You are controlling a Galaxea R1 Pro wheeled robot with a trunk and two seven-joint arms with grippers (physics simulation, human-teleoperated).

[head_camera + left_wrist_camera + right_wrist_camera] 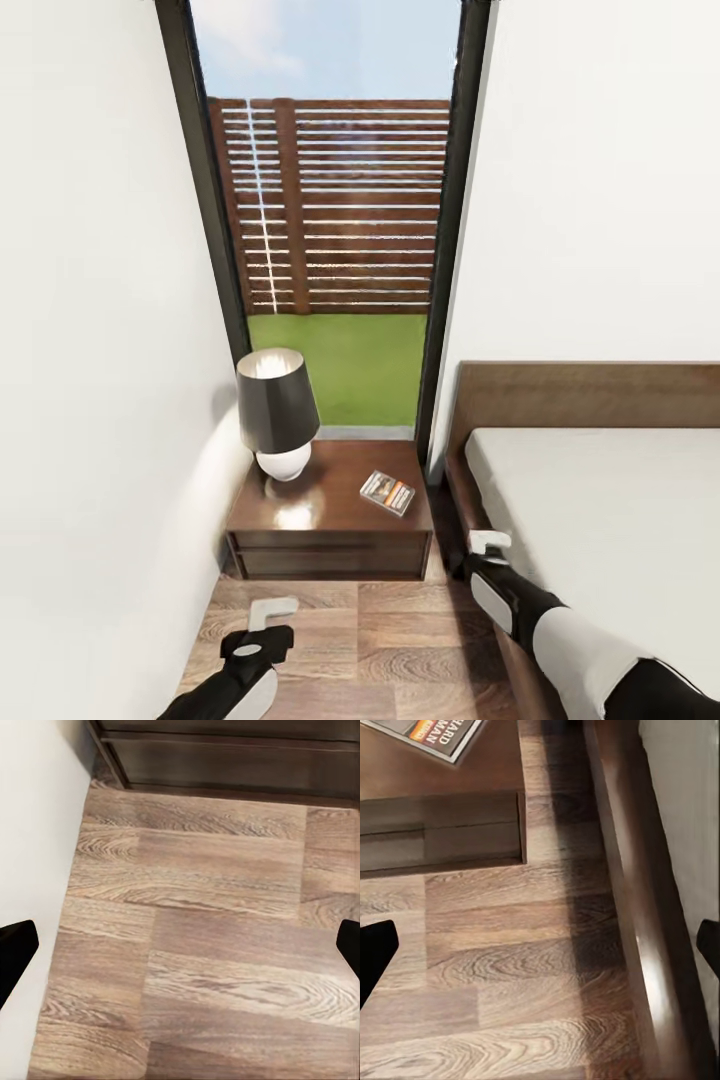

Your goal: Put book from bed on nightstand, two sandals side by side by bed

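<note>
White walls [90, 300] close in the corner of the bedroom, split by a tall dark-framed window [335, 230] that looks out on a slatted wooden fence and a strip of grass. The bed [600, 500] fills the lower right of the head view, its pale mattress set in a dark brown frame with the headboard against the wall; the right wrist view runs along that frame's side rail [649, 967]. Wood-plank floor [380, 640] lies between the bed and the left wall. The nightstand [330, 520], a low glossy dark-brown cabinet serving here as the counter, stands under the window between wall and bed, its drawer front facing the robot. A lamp [277, 415] with a dark shade and white round base sits at the counter's rear left corner. The book [387, 492] lies flat on the counter toward its right edge, well apart from the lamp; its printed corner also appears in the right wrist view [442, 735]. The right pincer [489, 541] hangs released over the floor just beside the bed frame, holding nothing. The left pincer [270, 611] hovers above bare floor in front of the nightstand, also spread and empty.
</note>
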